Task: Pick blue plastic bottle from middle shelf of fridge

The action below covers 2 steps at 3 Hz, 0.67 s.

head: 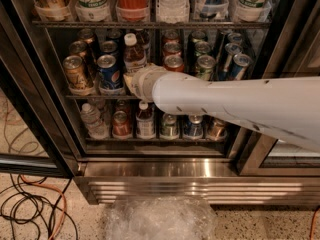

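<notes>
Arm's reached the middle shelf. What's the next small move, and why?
Probably ease the gripper slightly up to see whether the bottle comes with it. The gripper is at the front of the middle shelf, in front of the bottle's lower part. The bottle stands upright on the shelf beside the Pepsi can, not yet lifted, so a grasp isn't confirmed.
</notes>
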Each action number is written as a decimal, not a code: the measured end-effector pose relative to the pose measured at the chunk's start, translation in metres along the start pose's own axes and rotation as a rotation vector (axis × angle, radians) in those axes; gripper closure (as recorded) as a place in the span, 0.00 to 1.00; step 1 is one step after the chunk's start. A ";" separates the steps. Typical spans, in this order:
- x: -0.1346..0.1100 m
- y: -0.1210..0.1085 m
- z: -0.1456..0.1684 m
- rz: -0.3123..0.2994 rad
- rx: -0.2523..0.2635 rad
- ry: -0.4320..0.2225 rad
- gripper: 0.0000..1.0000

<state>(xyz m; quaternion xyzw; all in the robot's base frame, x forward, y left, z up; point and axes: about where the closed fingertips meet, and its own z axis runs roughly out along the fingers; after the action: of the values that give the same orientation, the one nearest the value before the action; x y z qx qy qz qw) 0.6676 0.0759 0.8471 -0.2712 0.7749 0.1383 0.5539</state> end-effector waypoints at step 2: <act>-0.022 0.004 -0.001 -0.022 0.007 -0.057 1.00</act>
<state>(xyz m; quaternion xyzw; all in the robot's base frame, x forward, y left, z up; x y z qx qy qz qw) 0.6697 0.0849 0.8671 -0.2740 0.7561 0.1371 0.5783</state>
